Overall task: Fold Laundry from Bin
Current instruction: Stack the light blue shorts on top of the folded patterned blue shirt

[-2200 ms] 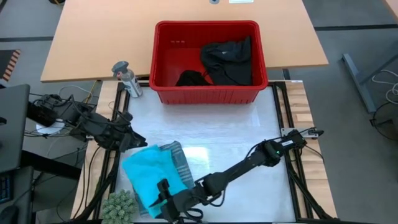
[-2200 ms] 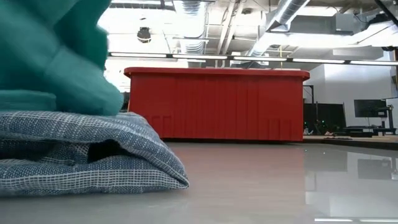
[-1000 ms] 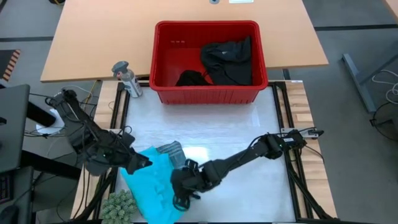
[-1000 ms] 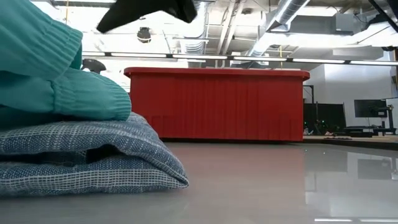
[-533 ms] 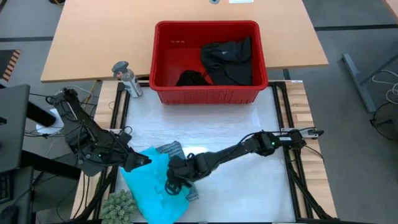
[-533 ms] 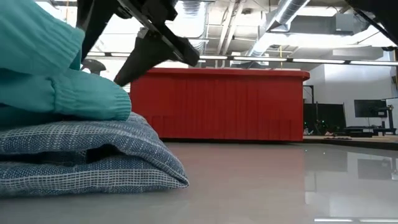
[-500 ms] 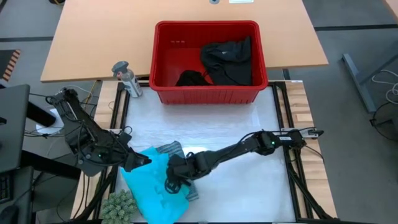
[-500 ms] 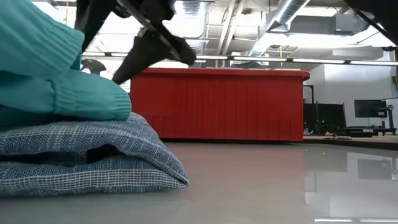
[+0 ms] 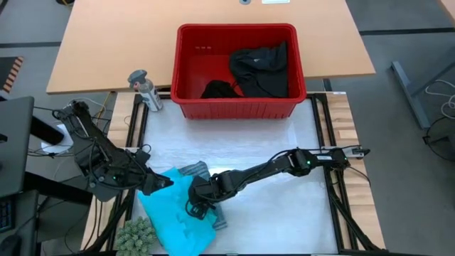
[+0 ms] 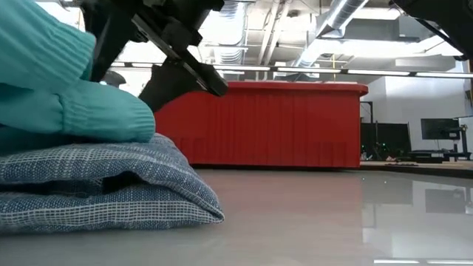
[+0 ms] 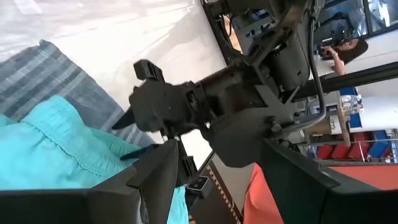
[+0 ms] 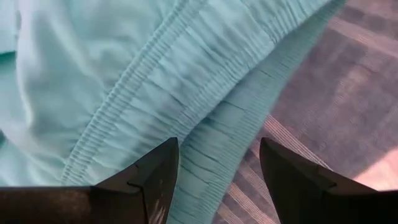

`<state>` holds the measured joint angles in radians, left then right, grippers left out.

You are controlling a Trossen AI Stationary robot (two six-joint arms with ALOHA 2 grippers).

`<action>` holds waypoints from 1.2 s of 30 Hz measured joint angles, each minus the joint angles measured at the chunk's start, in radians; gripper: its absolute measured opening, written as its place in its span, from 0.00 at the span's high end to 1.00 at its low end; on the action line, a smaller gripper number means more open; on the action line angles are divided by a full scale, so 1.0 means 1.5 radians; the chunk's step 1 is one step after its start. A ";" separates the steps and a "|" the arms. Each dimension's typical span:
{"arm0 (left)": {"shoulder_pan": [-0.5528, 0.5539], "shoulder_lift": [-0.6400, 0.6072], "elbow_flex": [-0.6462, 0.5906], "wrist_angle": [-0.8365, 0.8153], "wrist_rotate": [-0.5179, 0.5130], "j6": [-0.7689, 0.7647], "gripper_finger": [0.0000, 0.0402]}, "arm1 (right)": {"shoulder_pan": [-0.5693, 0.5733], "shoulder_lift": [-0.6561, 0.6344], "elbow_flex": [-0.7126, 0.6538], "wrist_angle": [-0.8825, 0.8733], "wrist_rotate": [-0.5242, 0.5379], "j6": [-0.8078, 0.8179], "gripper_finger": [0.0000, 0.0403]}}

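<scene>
Laundry: turquoise piece (image 9: 174, 213) sits on the striped one (image 9: 195, 173), front-left of the desk (image 9: 270, 153); black ones (image 9: 259, 67) are in the bin (image 9: 234, 107).
Feel: soft, light and floppy, I'd guess. Best grabbed at the ribbed elastic band (image 12: 205, 130), where it bunches.
Texture: turquoise is smooth knit, striped is coarse weave.
Right hand (image 12: 214, 165): fingers spread, nothing held, right over the band.
Left hand (image 9: 165, 184): at the turquoise edge, can't tell its grip.
</scene>
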<state>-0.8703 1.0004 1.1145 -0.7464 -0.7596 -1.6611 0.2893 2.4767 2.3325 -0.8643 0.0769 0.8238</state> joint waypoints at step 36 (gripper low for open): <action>0.000 0.000 0.000 -0.004 -0.021 0.023 0.46 | -0.033 0.036 -0.001 0.054 -0.116 0.014 0.44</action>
<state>-0.8700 1.0008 1.1145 -0.7527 -0.7910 -1.6270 0.2392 2.5301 2.3314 -0.7838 -0.0970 0.8441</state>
